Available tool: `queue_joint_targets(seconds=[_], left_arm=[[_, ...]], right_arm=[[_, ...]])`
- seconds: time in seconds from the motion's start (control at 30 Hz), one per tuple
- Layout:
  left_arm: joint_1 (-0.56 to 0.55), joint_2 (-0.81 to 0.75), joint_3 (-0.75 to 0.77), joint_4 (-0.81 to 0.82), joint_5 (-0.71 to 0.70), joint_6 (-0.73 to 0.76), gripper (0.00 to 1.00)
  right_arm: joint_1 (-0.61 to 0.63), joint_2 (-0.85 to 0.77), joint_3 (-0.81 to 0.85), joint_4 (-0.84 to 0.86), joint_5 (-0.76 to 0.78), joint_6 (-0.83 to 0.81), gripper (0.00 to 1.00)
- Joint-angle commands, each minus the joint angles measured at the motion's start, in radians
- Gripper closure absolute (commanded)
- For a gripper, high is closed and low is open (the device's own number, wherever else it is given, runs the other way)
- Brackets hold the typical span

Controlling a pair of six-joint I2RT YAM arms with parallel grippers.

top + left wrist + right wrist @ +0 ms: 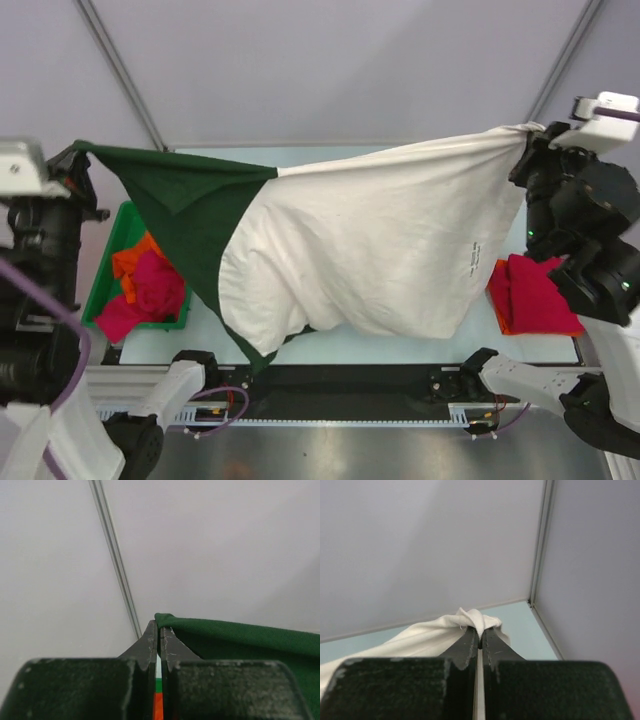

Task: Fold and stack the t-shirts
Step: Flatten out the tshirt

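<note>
Cream t-shirt [370, 250] was held stretched aloft. Green sleeve [240, 640] was clamped by left gripper [159, 632], cream edge by right gripper [480, 635].

The t-shirt [380, 250] hangs stretched above the table [520, 348], bin [107, 262] left, folded stack [535, 295] right.

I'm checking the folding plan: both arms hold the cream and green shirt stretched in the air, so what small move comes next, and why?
Probably lower the left end effector and right end effector together, laying the cream t-shirt flat on the table. One pinches its green sleeve, the other a cream corner, and it hangs stretched between them.
</note>
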Motion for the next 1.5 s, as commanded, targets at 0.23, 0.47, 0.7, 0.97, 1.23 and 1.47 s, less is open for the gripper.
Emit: queue_joint_targets(seconds=[0.23,0.47,0.7,0.97,1.23,1.47], left_arm=[[0.012,0.541,0.227,0.177,-0.092,0.058,1.00],[0.009,0.842,0.635,0.126,-0.095,0.055,1.00],[0.008,0.633,0.430,0.197,-0.067,0.062,1.00],[0.008,0.290,0.196,0.123,-0.027,-0.002,1.00],[0.008,-0.001,0.066,-0.025,-0.021,-0.027,1.00],[0.008,0.003,0.229,-0.107,-0.047,-0.015,1.00]], right_arm=[[-0.294,0.367,0.085,0.154,-0.159,0.100,1.00],[-0.351,0.571,0.344,0.154,-0.220,0.099,1.00],[-0.202,0.510,0.334,0.219,-0.116,-0.044,1.00],[0.026,0.297,0.110,0.241,0.062,-0.157,1.00],[0.428,0.038,-0.137,0.724,0.454,-0.669,1.00],[0.554,0.068,-0.120,1.145,0.499,-1.067,1.00]])
